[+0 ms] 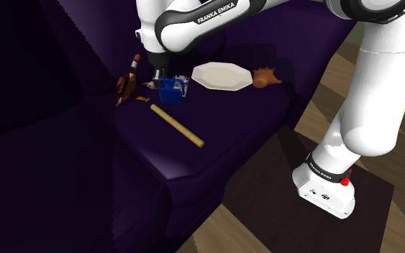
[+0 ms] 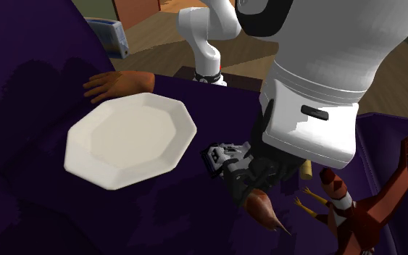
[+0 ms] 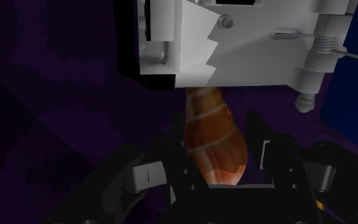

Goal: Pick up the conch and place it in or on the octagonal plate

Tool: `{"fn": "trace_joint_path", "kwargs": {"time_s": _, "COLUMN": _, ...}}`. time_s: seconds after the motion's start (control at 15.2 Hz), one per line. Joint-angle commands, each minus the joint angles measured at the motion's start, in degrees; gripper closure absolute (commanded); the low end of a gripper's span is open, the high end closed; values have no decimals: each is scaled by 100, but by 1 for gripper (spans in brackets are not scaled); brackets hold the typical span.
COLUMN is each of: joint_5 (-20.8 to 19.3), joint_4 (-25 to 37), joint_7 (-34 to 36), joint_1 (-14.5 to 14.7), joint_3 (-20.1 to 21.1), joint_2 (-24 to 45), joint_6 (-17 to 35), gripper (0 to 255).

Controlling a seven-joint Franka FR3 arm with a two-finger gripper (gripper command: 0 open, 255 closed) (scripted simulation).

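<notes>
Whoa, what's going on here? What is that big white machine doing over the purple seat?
A white robot arm is reaching over a dark purple cushioned seat. Its black claw appears shut on a brown spiral conch, gripping it by the wide end. The white octagonal plate, where the shell is meant to go, lies bare a little way off on the same seat, so the conch is not yet on it.

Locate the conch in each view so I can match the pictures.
Shoulder view: conch, small and brown under the gripper, between the figurine and the blue object.
Second exterior view: conch at lower middle, pointing from the gripper toward the figurine.
Wrist view: conch clasped between the fingers.
Shared landmark: the gripper.
</notes>
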Motion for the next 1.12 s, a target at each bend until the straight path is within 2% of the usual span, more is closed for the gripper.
{"fn": "trace_joint_path", "kwargs": {"time_s": 0.0, "joint_5": 0, "joint_4": -1, "joint_7": 0, "joint_1": 0, "joint_3": 1, "joint_2": 0, "joint_6": -1, "gripper": 255}}
{"fn": "trace_joint_path", "kwargs": {"time_s": 0.13, "joint_5": 1, "joint_4": -5, "joint_7": -6, "joint_1": -4, "joint_3": -2, "joint_2": -2, "joint_6": 4, "gripper": 255}}
{"fn": "trace_joint_path", "kwargs": {"time_s": 1.06, "joint_5": 179, "joint_4": 766, "joint_7": -256, "joint_1": 5, "joint_3": 52, "joint_2": -225, "joint_6": -957, "gripper": 255}}
